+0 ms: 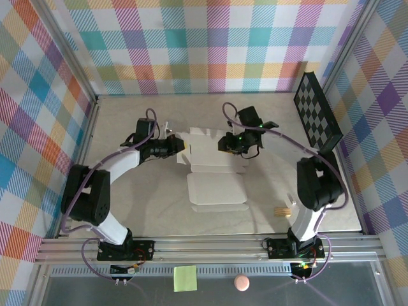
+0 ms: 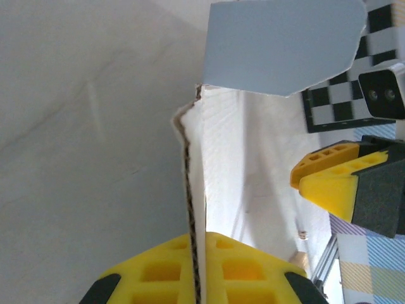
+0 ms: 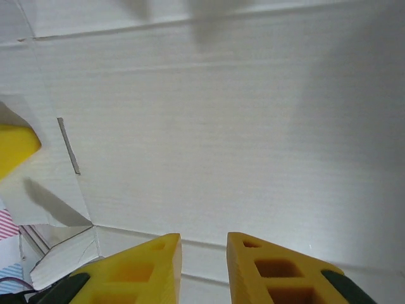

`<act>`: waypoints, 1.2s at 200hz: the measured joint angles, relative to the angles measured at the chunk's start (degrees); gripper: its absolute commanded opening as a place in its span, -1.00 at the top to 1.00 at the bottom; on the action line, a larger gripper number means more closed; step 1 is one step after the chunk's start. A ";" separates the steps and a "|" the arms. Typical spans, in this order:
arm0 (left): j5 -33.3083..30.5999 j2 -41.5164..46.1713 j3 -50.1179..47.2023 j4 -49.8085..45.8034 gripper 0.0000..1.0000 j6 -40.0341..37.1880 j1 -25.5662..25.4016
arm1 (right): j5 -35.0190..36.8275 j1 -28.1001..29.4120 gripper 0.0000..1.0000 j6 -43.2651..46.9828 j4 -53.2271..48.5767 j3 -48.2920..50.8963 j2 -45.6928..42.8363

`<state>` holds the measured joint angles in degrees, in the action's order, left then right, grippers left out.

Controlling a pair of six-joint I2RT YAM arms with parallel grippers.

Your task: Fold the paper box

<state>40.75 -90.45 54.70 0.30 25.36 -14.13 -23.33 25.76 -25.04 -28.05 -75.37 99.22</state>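
At left wrist, left end effector point(image 2: 196, 247) clamps the paper box point(image 2: 243, 158) edge; right end effector point(image 3: 204, 244) slightly parted, empty

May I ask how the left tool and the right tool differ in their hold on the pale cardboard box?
The left tool is shut on a raised flap edge of the thin pale cardboard paper box; the right tool stands open, nothing between its jaws. The left tool meets the cardboard edge-on; the right tool faces a broad flat panel. Both have yellow fingers.
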 measured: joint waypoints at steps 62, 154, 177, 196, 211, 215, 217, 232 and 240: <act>5.29 8.55 1.31 -1.33 1.00 -6.36 0.00 | 5.49 -0.26 0.38 6.69 -5.11 -4.76 -10.93; 13.18 20.20 5.99 -4.63 1.00 -20.35 0.00 | 5.51 -0.26 0.20 26.60 -6.73 -7.13 -25.81; 16.94 22.27 4.39 -1.03 1.00 -21.35 0.00 | 3.41 -0.26 0.17 31.17 -7.21 -10.36 -26.49; 19.39 25.86 1.01 3.21 1.00 -23.10 0.00 | 0.24 -0.26 0.09 35.17 -7.96 -12.00 -26.93; 20.94 28.30 -0.22 4.15 1.00 -25.31 0.00 | -2.36 -0.26 0.01 38.14 -8.72 -12.24 -27.41; 21.29 28.83 -0.24 4.17 1.00 -26.01 0.00 | -3.04 -0.26 -0.01 39.04 -9.14 -12.37 -27.45; 21.40 29.09 -0.24 4.04 1.00 -26.64 0.00 | -3.45 -0.26 -0.02 39.43 -9.46 -12.50 -27.47; 22.32 30.56 0.26 2.05 1.00 -30.75 0.00 | -6.23 -0.26 -0.08 42.32 -11.67 -14.12 -27.21; 22.73 30.99 0.85 -0.04 1.00 -33.03 0.00 | -7.72 -0.26 -0.09 43.71 -13.42 -15.87 -26.73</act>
<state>63.48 -59.46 55.55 0.25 -7.66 -14.13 -31.05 25.50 18.68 -41.47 -91.24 72.49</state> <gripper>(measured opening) 0.070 0.535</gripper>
